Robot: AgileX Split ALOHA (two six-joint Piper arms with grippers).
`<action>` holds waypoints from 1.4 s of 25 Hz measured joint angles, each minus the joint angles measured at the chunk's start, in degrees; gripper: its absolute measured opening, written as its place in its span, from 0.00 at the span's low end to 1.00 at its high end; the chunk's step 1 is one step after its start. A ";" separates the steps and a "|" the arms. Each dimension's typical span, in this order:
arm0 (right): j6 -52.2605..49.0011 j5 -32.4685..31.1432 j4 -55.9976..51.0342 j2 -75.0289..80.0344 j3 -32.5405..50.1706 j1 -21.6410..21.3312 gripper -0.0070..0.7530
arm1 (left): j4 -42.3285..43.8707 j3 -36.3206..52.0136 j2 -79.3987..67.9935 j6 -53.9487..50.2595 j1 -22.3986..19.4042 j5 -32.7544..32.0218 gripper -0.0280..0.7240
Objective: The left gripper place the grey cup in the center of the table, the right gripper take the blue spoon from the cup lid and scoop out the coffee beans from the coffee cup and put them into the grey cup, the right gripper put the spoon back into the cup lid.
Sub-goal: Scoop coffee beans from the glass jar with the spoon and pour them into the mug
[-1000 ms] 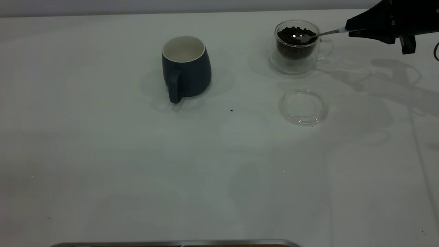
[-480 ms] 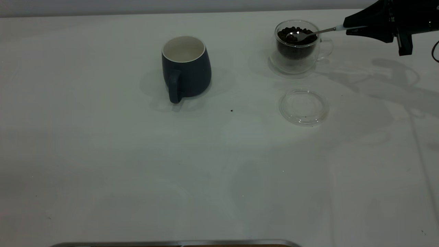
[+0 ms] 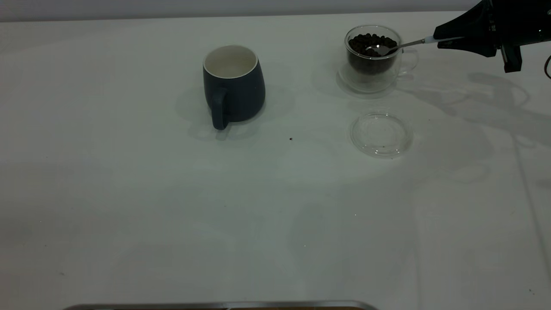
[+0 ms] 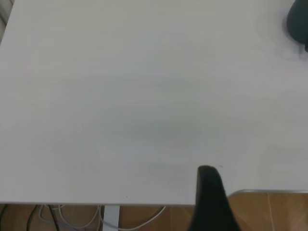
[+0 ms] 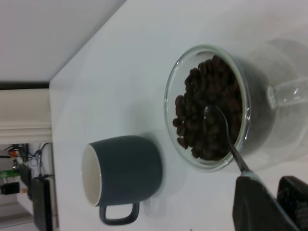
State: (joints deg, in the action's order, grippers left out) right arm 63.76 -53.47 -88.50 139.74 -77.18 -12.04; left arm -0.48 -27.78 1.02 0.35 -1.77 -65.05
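Note:
The grey cup stands upright near the table's middle, handle toward the camera, its cream inside bare; the right wrist view shows it too. The coffee cup of clear glass sits at the back right, full of coffee beans. My right gripper hovers beside it, shut on the blue spoon. The spoon's metal bowl lies on the beans inside the glass rim. The cup lid lies bare in front of the coffee cup. My left gripper is a dark shape over the table's near edge.
The white table stretches wide in front and to the left. A dark speck lies between mug and lid. A metal edge runs along the near side. Cables hang below the table edge.
The spoon's bowl has shifted a little across the beans toward the glass cup's handle side. The mug, lid and glass cup have stayed put.

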 joint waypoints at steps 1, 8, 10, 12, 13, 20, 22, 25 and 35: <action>-0.91 -0.37 0.31 0.00 0.00 0.00 0.14 | 0.00 0.00 0.00 0.00 0.00 0.00 0.79; -5.24 -2.51 0.83 0.01 0.00 0.00 0.14 | 0.00 0.00 0.00 0.00 0.00 0.00 0.79; -6.13 -2.68 0.88 0.01 0.00 0.00 0.14 | 0.00 0.00 0.00 0.00 0.00 0.00 0.79; -6.78 -2.68 0.92 0.01 0.00 0.00 0.14 | 0.00 0.00 0.00 0.00 0.00 0.00 0.79; -7.05 -2.68 0.92 0.01 0.00 0.00 0.14 | 0.00 0.00 0.00 0.00 0.00 0.00 0.79; -7.24 -1.11 -0.47 0.01 0.00 0.00 0.14 | 0.00 0.00 0.00 0.00 0.00 0.00 0.79; -7.24 -1.06 -0.91 0.01 0.00 -0.21 0.14 | 0.00 0.00 0.00 0.00 0.00 0.00 0.79; -7.24 -1.18 -1.18 0.01 0.00 -1.09 0.14 | 0.00 0.00 0.00 0.00 0.00 0.00 0.79; -7.44 -6.52 -3.59 0.47 0.00 -1.93 0.14 | 0.00 0.00 0.00 0.09 0.00 0.00 0.79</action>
State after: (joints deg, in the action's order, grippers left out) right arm 56.32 -59.99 -92.09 140.20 -77.18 -13.97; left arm -0.48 -27.78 1.02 0.44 -1.77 -65.05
